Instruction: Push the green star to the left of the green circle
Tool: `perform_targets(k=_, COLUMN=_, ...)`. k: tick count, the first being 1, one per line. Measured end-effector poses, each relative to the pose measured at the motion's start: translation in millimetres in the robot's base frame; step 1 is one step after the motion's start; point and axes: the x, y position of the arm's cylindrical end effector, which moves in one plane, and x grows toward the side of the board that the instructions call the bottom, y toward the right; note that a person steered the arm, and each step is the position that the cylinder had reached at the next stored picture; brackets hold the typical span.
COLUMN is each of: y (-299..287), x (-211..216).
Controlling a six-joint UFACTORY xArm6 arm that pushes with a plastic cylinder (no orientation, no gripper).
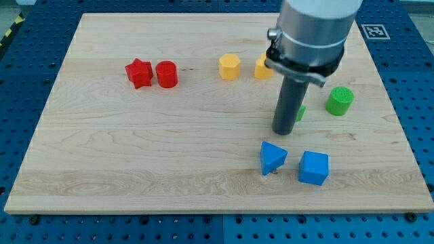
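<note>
The green circle point(340, 101), a short cylinder, stands near the board's right edge. The green star point(300, 112) lies just to its left, mostly hidden behind my rod; only a sliver shows at the rod's right side. My tip point(284, 131) rests on the board at the star's left and lower side, seemingly touching it. The arm's grey body covers the board above the star.
A red star point(138, 72) and a red cylinder point(167, 74) sit together at the upper left. A yellow block point(230, 67) and a second, partly hidden yellow block point(262, 68) lie at top centre. A blue triangle point(272, 157) and a blue cube point(314, 167) lie just below my tip.
</note>
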Motion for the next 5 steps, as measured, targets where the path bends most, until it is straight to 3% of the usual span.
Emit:
perform_targets(k=1, y=13.3, x=-12.1)
perform_targets(k=3, y=-32.9, x=-29.9)
perform_targets(k=5, y=14.2, x=-43.7)
